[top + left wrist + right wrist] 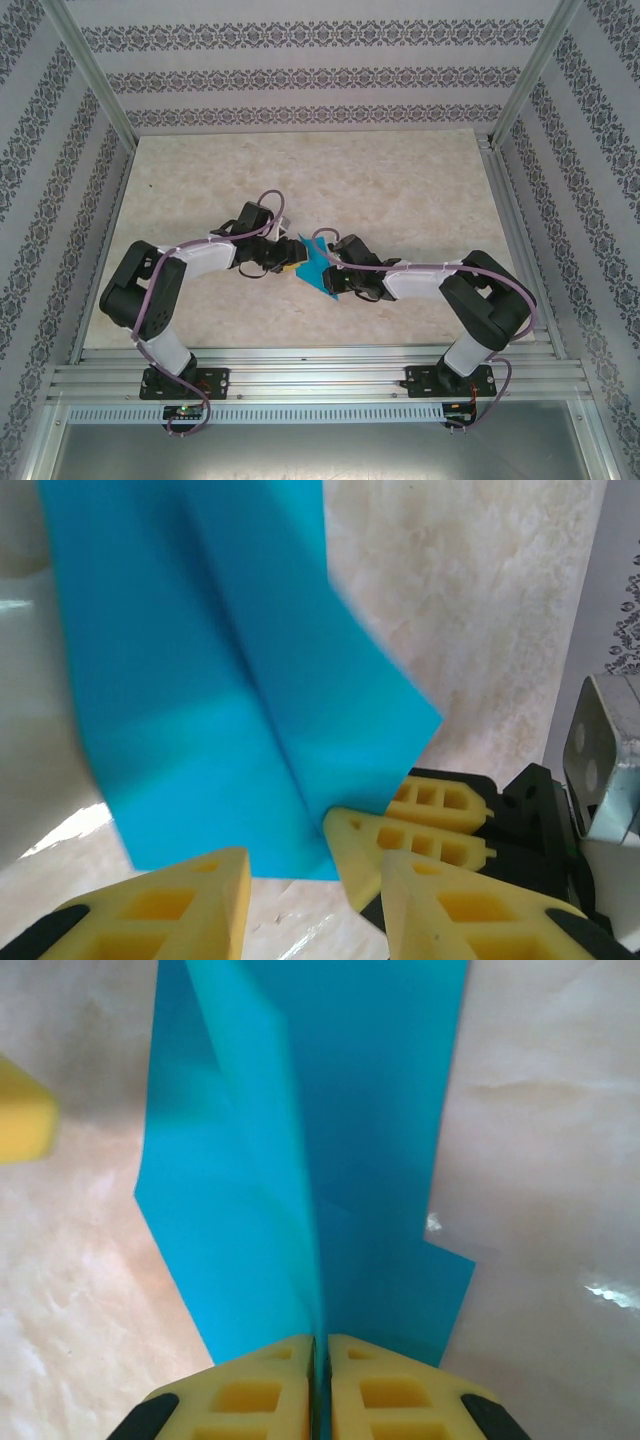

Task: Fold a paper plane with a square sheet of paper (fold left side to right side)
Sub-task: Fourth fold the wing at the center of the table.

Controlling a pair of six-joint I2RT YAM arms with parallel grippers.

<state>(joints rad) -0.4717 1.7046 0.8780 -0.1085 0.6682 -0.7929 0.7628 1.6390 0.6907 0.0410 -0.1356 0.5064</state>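
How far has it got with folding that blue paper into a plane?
Partway. Done: the blue paper is not a flat square now; it shows a long centre crease and overlapping flaps. In hand: the right gripper is shut on that crease, and the left gripper stands open by the paper's near edge. Left: it isn't a slim dart yet, so more folds seem due.

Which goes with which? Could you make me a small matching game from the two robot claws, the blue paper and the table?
Things:
1. left gripper
2. right gripper
3. blue paper
4. table

States:
A. creased lengthwise, pinched at one end
B. pale and marbled
C. jaws apart, gripping nothing
D. jaws clamped together on the paper's fold

Pairs: 1-C, 2-D, 3-A, 4-B
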